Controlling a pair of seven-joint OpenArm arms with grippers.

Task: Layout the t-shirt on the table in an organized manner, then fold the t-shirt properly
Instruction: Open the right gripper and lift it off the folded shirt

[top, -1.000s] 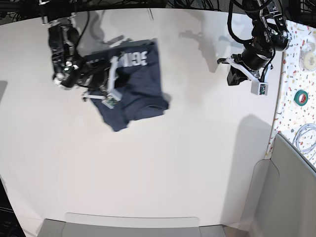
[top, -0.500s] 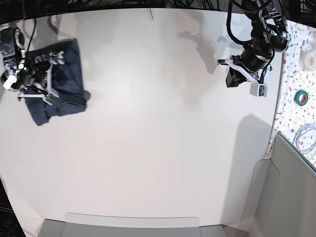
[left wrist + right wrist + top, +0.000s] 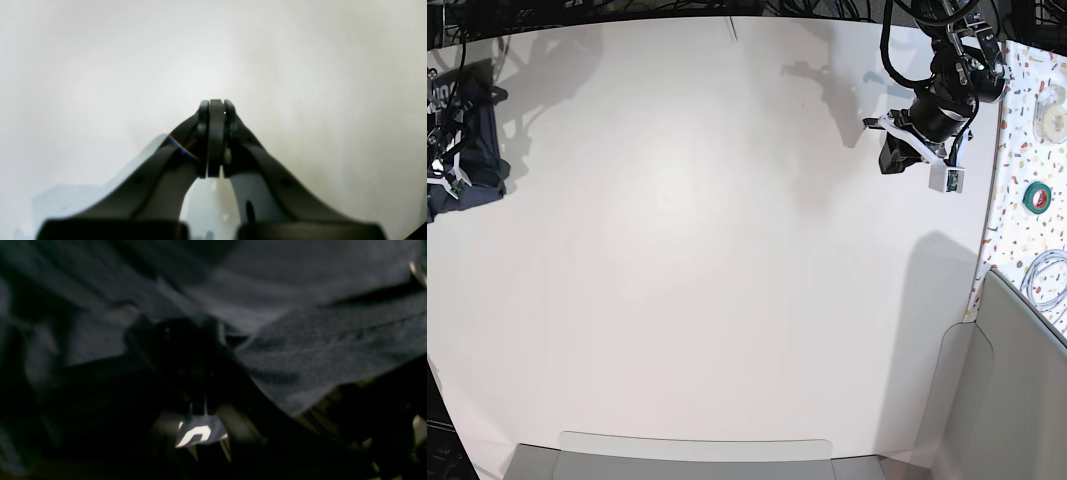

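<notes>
t-shirt (image 3: pixel 467 150) dragged to table (image 3: pixel 727 250) left edge, right claw (image 3: pixel 186 340) gripping it

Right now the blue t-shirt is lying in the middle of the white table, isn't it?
Not the middle. In the base view the t-shirt is bunched at the far left edge of the table, with the right tool shut on it. The middle of the table is bare.

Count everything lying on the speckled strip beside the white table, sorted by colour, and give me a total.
Cream-white tape roll: 1
Green tape roll: 1
Coiled white cable: 1
Total: 3
</notes>
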